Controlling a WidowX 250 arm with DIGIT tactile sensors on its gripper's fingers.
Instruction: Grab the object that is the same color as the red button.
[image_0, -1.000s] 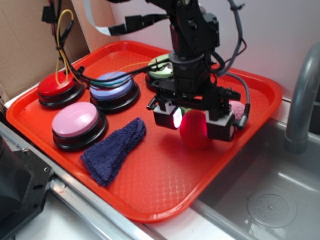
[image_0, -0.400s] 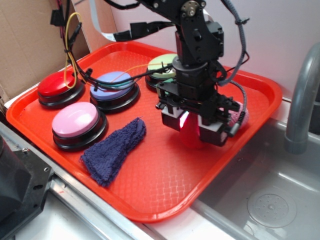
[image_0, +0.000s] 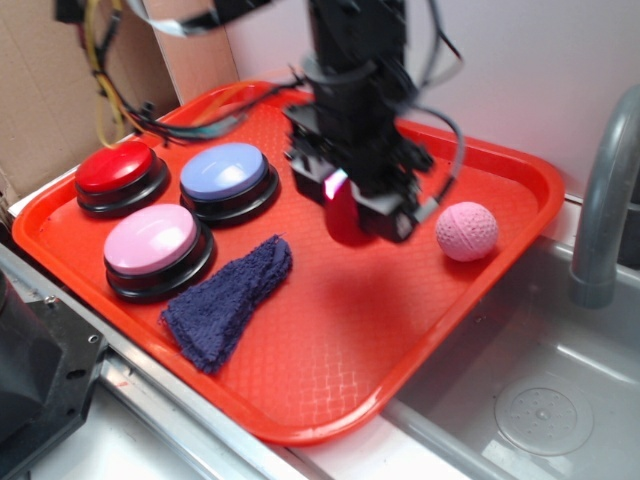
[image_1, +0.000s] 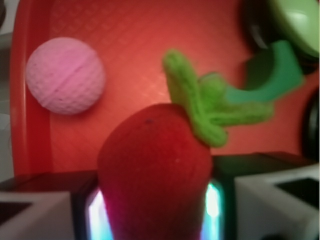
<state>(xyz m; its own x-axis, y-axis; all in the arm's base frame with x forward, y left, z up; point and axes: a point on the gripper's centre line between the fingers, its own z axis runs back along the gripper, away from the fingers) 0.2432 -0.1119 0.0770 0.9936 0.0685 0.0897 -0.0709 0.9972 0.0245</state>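
The red plush strawberry (image_1: 155, 175) with its green stem (image_1: 205, 107) is squeezed between my glowing pads, so my gripper (image_1: 156, 212) is shut on it. In the exterior view the gripper (image_0: 355, 205) holds the red object (image_0: 342, 215) lifted above the middle of the red tray (image_0: 330, 340). The red button (image_0: 115, 167) sits on its black base at the tray's far left, well apart from the gripper.
Blue button (image_0: 224, 170) and pink button (image_0: 151, 238) stand beside the red one; a green button (image_1: 295, 20) shows in the wrist view. A dark blue cloth (image_0: 228, 300) lies front-left. A pink dimpled ball (image_0: 466, 231) rests right. A sink (image_0: 530, 400) and faucet (image_0: 600, 210) border the tray.
The gripper closed on the strawberry, then rose and shifted left and back with it. The pink ball, earlier hidden behind the gripper, now shows.
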